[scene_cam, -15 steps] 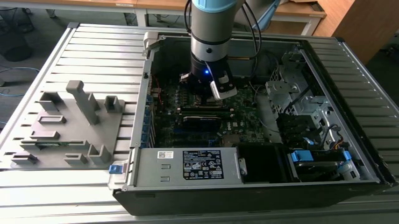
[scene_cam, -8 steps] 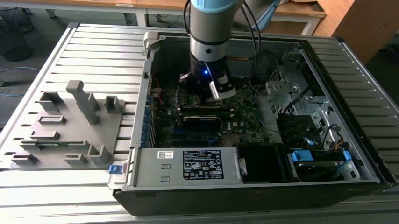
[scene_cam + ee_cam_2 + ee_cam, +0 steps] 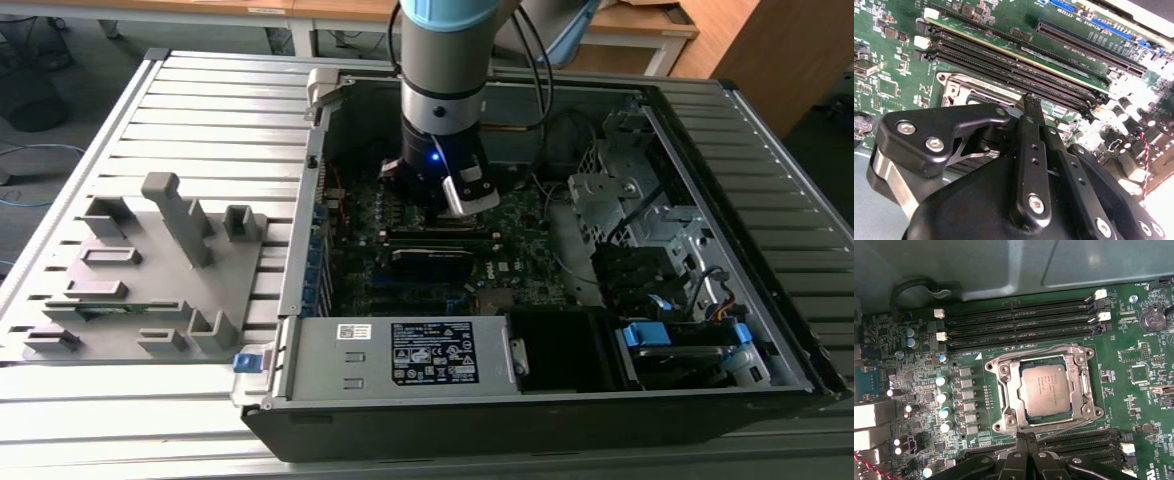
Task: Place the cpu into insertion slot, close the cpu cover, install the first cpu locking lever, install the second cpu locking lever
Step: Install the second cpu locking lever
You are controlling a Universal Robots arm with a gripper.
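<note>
The cpu (image 3: 1046, 390) sits flat in the insertion slot (image 3: 1081, 390), grey metal top facing up. The cpu cover (image 3: 1004, 371) is down around it, a silvery frame w/ the chip showing thru the cut-out middle. A thin wire lever (image 3: 1064, 426) lies along the side of the slot nearest the gripper, and another bent wire (image 3: 1039, 349) runs along the far side next to the long black memory slots (image 3: 1019, 322).

The gripper (image 3: 1026, 440) is right at the edge of the slot, on the lever side. In the first wrist view its two black fingertips are pressed together w/ no gap, tips just touching the spot where the wire lever passes. Nothing can be seen held btwn them. In the second wrist view the gripper (image 3: 1030, 100) shows the same: fingers (image 3: 1033, 150) tight together, tip down by the silvery slot rim (image 3: 956, 85), w/ memory slots (image 3: 1019, 65) just past it.

In the exterior view the arm (image 3: 443, 70) reaches straight down into the open computer case (image 3: 747, 250), gripper (image 3: 461, 205) low over the green board (image 3: 527, 265) near the middle of the case. Beside the case, on the exterior view's left, a grey plastic holder tray (image 3: 134, 270) rests on the slatted table (image 3: 200, 100).
</note>
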